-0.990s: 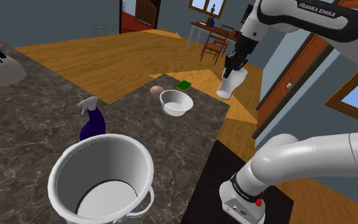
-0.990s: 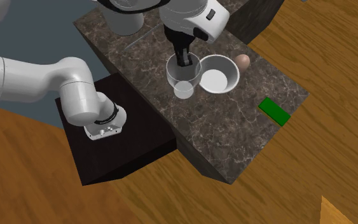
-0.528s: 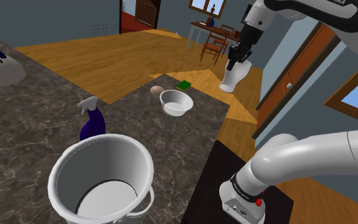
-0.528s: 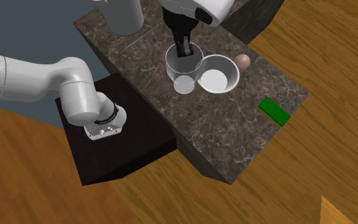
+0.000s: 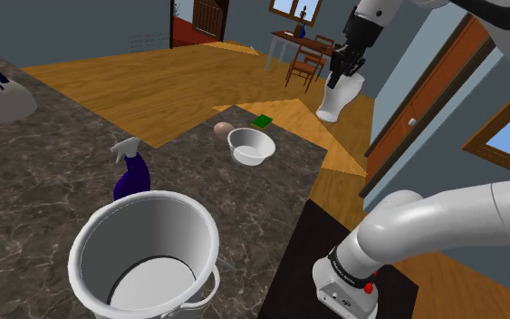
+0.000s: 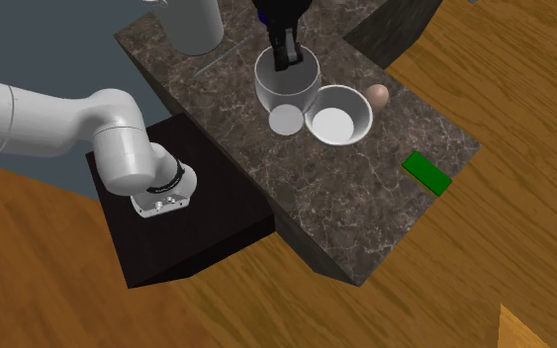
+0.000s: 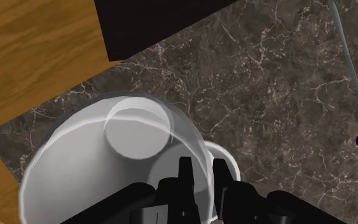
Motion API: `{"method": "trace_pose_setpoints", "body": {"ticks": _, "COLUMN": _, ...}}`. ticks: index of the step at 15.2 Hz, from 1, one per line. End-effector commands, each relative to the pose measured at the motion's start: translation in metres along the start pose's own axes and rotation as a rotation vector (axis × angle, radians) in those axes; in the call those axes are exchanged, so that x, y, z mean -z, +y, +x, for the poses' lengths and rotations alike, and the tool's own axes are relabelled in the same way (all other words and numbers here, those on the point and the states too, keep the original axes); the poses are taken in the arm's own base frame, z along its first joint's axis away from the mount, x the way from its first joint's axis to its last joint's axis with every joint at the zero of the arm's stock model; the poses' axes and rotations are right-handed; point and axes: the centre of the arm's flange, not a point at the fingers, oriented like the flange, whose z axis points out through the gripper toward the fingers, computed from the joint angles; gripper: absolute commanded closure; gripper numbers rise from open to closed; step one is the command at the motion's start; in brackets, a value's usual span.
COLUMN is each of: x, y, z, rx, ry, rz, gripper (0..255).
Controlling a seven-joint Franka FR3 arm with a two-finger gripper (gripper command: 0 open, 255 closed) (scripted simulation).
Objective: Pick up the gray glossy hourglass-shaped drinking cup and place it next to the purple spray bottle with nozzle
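One black gripper (image 5: 341, 71) has its two fingers drawn narrow on the wall of a pale grey, glossy hourglass cup (image 5: 337, 100), one finger inside the rim and one outside, holding it in the air above the dark marbled counter (image 5: 44, 163). From the shoulder view, the cup hangs at two o'clock from a white bowl (image 5: 250, 145). The purple spray bottle (image 5: 132, 174) stands well apart at nine o'clock from that bowl and twelve o'clock from a large white pot (image 5: 144, 254).
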Motion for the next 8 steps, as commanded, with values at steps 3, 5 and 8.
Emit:
{"method": "trace_pose_setpoints", "body": {"ticks": 3, "x": -0.002, "y": -0.045, "z": 0.012, "rx": 0.0, "ry": 0.0, "rz": 0.0, "gripper": 255}}
{"method": "trace_pose_setpoints", "body": {"ticks": 5, "x": -0.004, "y": -0.07, "z": 0.018, "rx": 0.0, "ry": 0.0, "rz": 0.0, "gripper": 255}}
{"method": "trace_pose_setpoints", "body": {"ticks": 8, "x": -0.008, "y": -0.109, "z": 0.028, "rx": 0.0, "ry": 0.0, "rz": 0.0, "gripper": 255}}
